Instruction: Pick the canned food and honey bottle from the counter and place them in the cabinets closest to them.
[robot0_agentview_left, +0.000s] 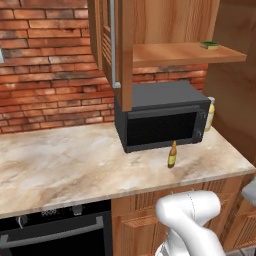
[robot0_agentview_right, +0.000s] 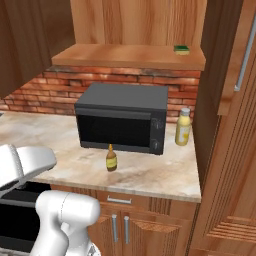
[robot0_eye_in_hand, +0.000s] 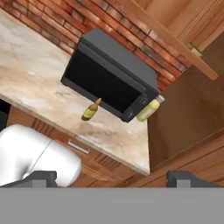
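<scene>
**Currently: end effector wide, gripping nothing**

Standing upright on the tabletop (robot0_agentview_left: 75, 160): honey bottle (robot0_agentview_left: 172, 154), just in front of the black microwave (robot0_agentview_left: 160, 117). Tucked beside the microwave, near the wooden side wall: 1 pale yellow bottle (robot0_agentview_right: 183, 127). Overhead, cabinets (robot0_agentview_right: 135, 30) with an open shelf carrying a green sponge (robot0_agentview_right: 181, 49). End effector (robot0_eye_in_hand: 111, 177) well back from the tabletop, fingers spread far apart.

No readable text anywhere. honey bottle (robot0_agentview_right: 111, 159) shows a pale label patch, too small to read. Microwave (robot0_agentview_right: 122, 118) control panel has dials, no legible markings.
</scene>
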